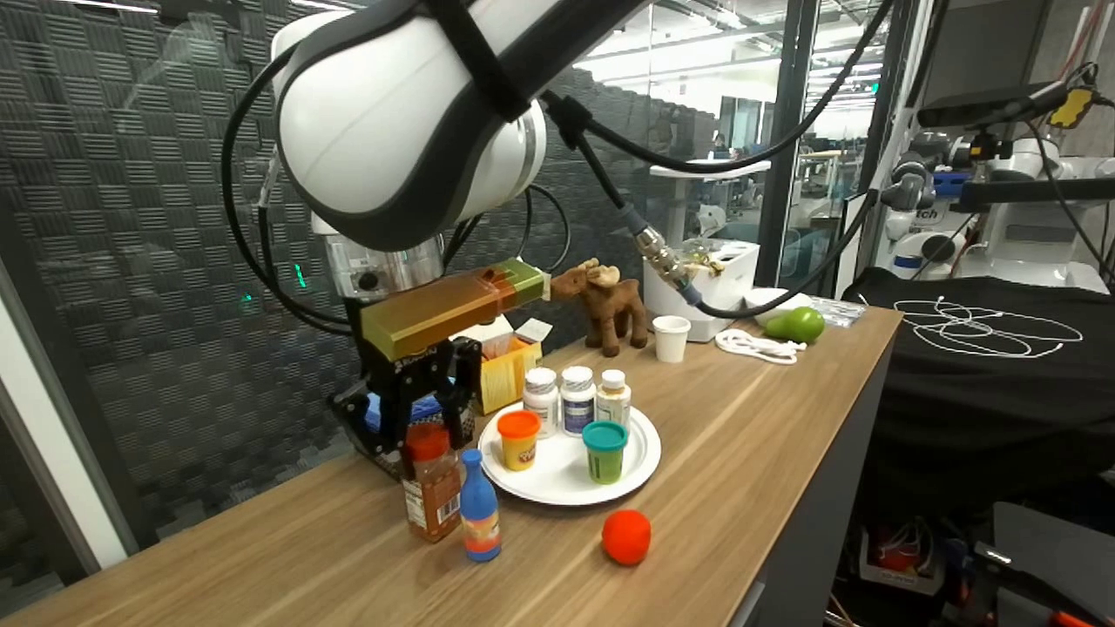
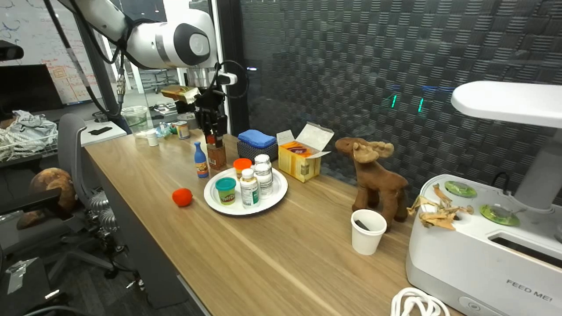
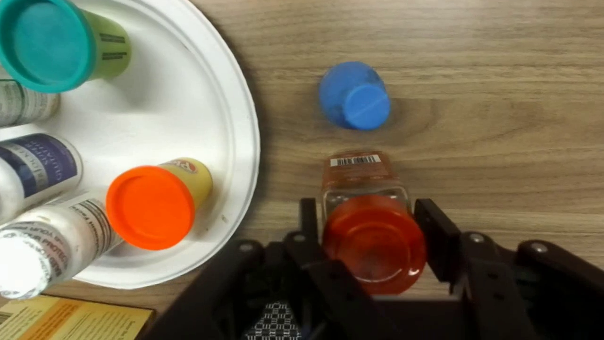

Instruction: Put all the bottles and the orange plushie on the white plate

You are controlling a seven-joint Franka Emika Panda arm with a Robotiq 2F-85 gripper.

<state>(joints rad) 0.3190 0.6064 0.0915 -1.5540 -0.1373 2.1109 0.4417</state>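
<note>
Loading of the white plate (image 1: 562, 461) is, by judgement, passing its halfway stage. Three white-capped bottles (image 1: 577, 401) are standing upright on the plate, and an orange-lidded tub (image 3: 153, 208) and a teal-lidded tub (image 3: 52, 47) are occupying the same surface. Three items are awaiting placement: the red-capped bottle (image 1: 434, 501), the blue bottle (image 1: 479, 509) and the orange plushie (image 1: 626, 537), the last being identified by judgement from its round orange-red form. All three are resting on the table (image 1: 697, 444), outside the plate's rim; the blue bottle is standing just beside the red-capped bottle, and the plushie is lying near the plate, apart from both bottles. The step in hand is, by judgement, involving a grasp of the red-capped bottle. In the wrist view, the fingers (image 3: 439, 241) are straddling its red cap (image 3: 375, 243), one on each side, at a spacing little wider than the cap. Whether they are touching or gripping it, the views are not making clear. The bottle is standing upright on the table, directly below the wrist, and the blue bottle is standing outside the gap, beyond the fingertips.
</note>
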